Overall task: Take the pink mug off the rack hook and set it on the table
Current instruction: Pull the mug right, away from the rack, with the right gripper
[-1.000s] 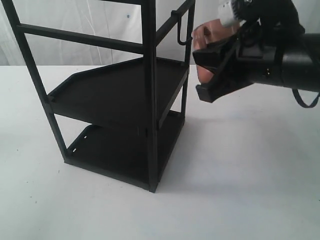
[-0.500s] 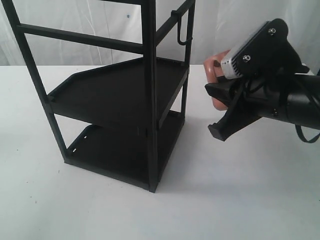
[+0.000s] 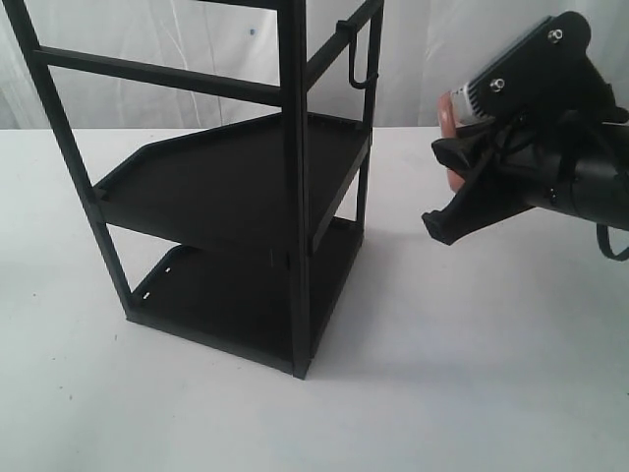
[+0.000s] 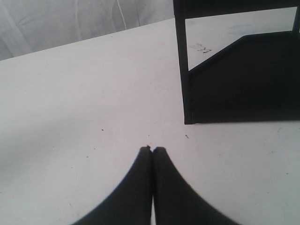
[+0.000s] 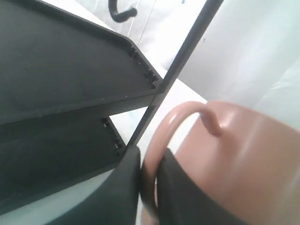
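Off to the right of the black rack (image 3: 295, 197), my right gripper (image 3: 439, 189) holds the pink mug (image 3: 448, 113) in the air, well above the white table (image 3: 472, 344). Only small pink patches show behind the fingers there. In the right wrist view the gripper (image 5: 147, 161) is shut on the mug's loop handle (image 5: 176, 124), with the mug body (image 5: 243, 154) beside it. The rack hook (image 3: 361, 71) hangs bare from the top bar and shows again as the hook (image 5: 121, 13). My left gripper (image 4: 152, 150) is shut on nothing, well above the table (image 4: 70, 93).
The rack's two tray shelves (image 3: 226, 177) stand left of the mug. A rack leg (image 4: 183, 70) and the lower tray (image 4: 243, 79) lie ahead of the left gripper. White cloth hangs behind the table.
The right gripper has carried the mug to the right, away from the hook and rack, and tilted. The rack has not moved.
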You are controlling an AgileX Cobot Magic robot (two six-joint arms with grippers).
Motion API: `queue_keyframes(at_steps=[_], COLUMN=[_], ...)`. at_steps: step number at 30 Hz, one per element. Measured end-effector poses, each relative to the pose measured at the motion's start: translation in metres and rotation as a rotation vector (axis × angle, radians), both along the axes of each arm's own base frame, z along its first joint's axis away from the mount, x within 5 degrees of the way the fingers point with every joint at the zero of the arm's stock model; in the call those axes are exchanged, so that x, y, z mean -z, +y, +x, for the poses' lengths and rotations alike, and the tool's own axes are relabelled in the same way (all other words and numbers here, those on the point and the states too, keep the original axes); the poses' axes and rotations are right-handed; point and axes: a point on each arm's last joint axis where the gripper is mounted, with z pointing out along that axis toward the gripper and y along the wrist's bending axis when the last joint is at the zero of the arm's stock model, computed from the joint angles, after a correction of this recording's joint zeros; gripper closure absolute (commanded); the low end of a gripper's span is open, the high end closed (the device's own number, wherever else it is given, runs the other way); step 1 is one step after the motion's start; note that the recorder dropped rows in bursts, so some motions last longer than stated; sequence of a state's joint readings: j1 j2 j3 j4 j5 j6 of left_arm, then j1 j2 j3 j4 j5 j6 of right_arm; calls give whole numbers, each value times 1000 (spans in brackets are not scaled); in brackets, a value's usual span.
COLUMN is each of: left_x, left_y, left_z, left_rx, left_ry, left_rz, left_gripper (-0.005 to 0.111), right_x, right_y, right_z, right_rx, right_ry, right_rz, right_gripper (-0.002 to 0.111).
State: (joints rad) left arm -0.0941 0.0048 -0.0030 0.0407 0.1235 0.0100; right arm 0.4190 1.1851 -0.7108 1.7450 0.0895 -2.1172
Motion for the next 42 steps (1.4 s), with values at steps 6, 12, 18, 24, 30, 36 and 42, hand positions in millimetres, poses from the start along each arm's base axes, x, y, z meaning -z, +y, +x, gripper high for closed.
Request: queue_keyframes(at_steps=[6, 12, 18, 24, 30, 36, 42], left_x=[0, 0, 0, 0, 0, 0, 0], left_y=[0, 0, 0, 0, 0, 0, 0], left_z=[0, 0, 0, 0, 0, 0, 0], left_rx=[0, 0, 0, 0, 0, 0, 0], left_ry=[0, 0, 0, 0, 0, 0, 0], left_rz=[0, 0, 0, 0, 0, 0, 0], left_gripper=[107, 107, 107, 107, 107, 107, 107], right_x=[-7, -19, -19, -19, -20, -21, -13], right_y=[0, -8, -19, -22, -22, -21, -24], right_z=[2, 5, 8, 9, 9, 9, -2], right_rx=[11, 83, 146, 160, 180, 207, 184], right_ry=[-19, -57, -59, -60, -41, -1, 12], right_rz=[5, -4, -14, -15, 41, 147, 113], right_gripper=[108, 108, 108, 108, 108, 108, 108])
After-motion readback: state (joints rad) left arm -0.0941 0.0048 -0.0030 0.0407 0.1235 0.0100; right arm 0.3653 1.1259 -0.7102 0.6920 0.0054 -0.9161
